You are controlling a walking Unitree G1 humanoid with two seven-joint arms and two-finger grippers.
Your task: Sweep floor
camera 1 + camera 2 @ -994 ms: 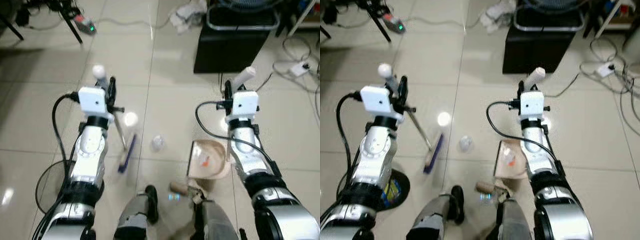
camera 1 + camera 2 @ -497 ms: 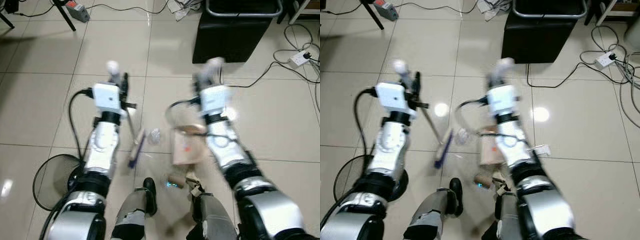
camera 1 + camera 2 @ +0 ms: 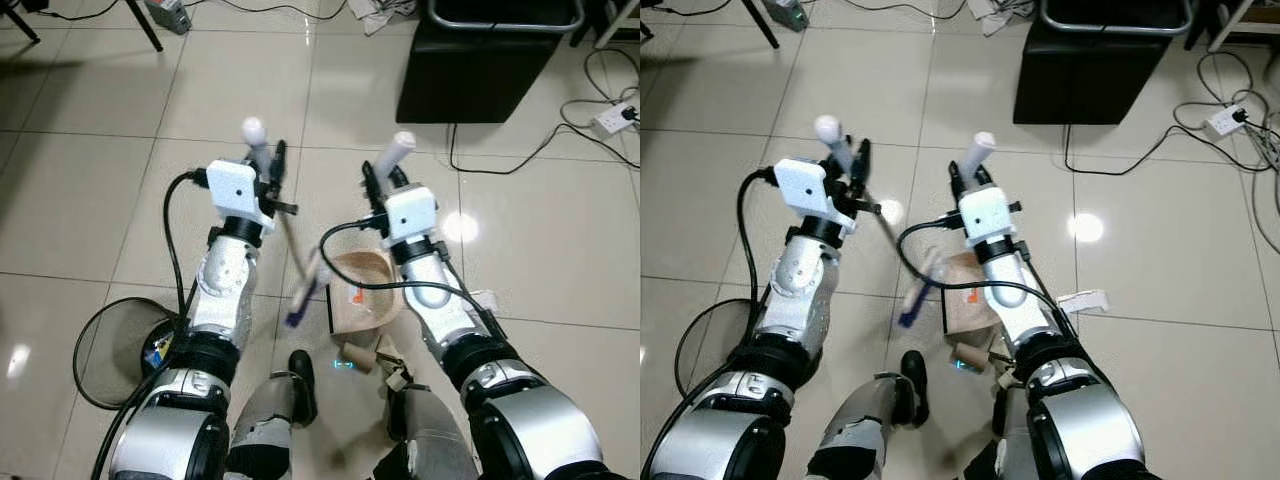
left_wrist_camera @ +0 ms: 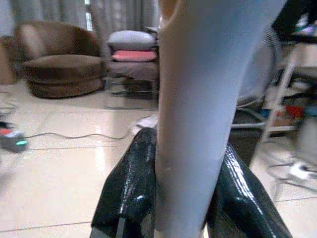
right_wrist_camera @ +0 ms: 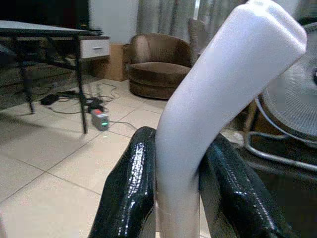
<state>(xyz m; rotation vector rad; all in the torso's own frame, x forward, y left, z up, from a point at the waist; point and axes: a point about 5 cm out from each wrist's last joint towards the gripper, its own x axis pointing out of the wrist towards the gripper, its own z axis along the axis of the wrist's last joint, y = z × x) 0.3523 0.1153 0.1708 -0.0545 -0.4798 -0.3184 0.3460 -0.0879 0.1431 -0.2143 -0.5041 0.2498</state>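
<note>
My left gripper is shut on the broom's white handle. The thin shaft slants down to the blue and white broom head on the tiles. My right gripper is shut on the dustpan's white handle. The beige dustpan rests on the floor under that arm, with an orange scrap in it. The broom head lies against the pan's left edge. In the wrist views, black fingers clamp the broom handle, and black fingers clamp the dustpan handle.
A black wire bin stands at my lower left. A black box sits ahead on the right, with cables and a power strip beyond. A brown tube lies by my feet. A paper scrap lies to the right.
The camera has shifted. My right arm has carried the dustpan left, up to the broom head. The left arm has swung the broom head right, toward the pan.
</note>
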